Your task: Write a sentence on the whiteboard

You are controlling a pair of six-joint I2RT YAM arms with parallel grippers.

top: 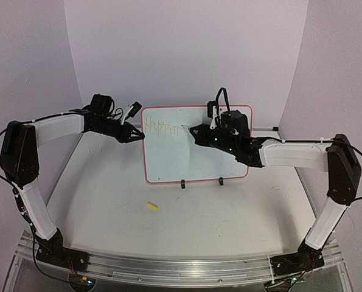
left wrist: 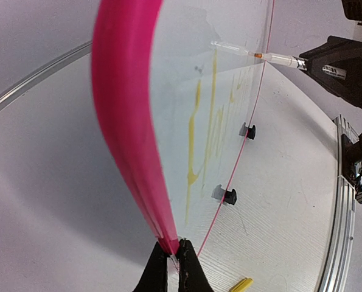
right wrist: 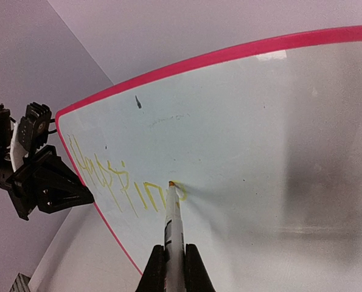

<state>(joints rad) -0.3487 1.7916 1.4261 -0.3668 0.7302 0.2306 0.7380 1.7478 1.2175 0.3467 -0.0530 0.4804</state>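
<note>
The whiteboard point(top: 199, 159) stands upright on the table, pink-rimmed. My left gripper point(top: 140, 136) is shut on its left edge; in the left wrist view the jaws point(left wrist: 176, 247) pinch the pink rim point(left wrist: 123, 121). My right gripper point(top: 196, 132) is shut on a white marker point(right wrist: 173, 222), whose orange tip touches the whiteboard point(right wrist: 260, 121). The sentence point(right wrist: 111, 176) reads "Happin" in faint yellow strokes, with a small curve beginning at the tip. Those strokes point(left wrist: 194, 140) also show edge-on in the left wrist view, with the marker point(left wrist: 254, 55) beyond them.
A small yellow marker cap point(top: 152, 206) lies on the table in front of the board. Two black clip feet point(top: 182, 184) point(top: 222, 180) hold the board's bottom edge. An aluminium rail point(top: 181, 267) runs along the near table edge. Pale walls close the back and sides.
</note>
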